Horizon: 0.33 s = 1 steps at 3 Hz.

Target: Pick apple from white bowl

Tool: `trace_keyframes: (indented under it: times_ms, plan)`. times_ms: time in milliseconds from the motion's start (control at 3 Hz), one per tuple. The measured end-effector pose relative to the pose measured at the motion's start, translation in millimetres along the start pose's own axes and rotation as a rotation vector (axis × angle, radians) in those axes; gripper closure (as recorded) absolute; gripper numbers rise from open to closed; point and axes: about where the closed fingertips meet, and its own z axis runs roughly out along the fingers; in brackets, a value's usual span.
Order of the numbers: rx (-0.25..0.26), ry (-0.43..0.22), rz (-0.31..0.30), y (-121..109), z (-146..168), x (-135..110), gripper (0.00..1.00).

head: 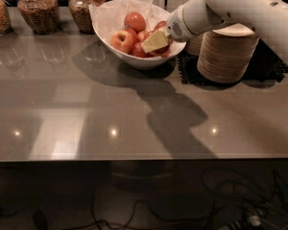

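Note:
The white bowl [149,61], deep and lined with crinkled white paper, stands at the back of the grey counter and holds several red-yellow apples. One apple [134,21] lies on top and another apple [121,40] lies at the left. My gripper [156,41], with a pale yellow tip on a white arm coming from the upper right, is inside the bowl's right half, right against the apples there. It hides part of those apples.
A tall stack of cream disposable bowls [228,56] stands on a black mat [269,68] just right of the white bowl, under my arm. Three glass jars of dry food, among them one jar [38,11], line the back left. Cables lie on the floor below the counter edge.

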Motion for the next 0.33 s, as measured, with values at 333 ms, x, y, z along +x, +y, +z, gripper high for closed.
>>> trace_keyframes:
  times_ms: [333]
  plan:
    - [-0.018,-0.056,-0.039,2.0,-15.8,-10.9,1.0]
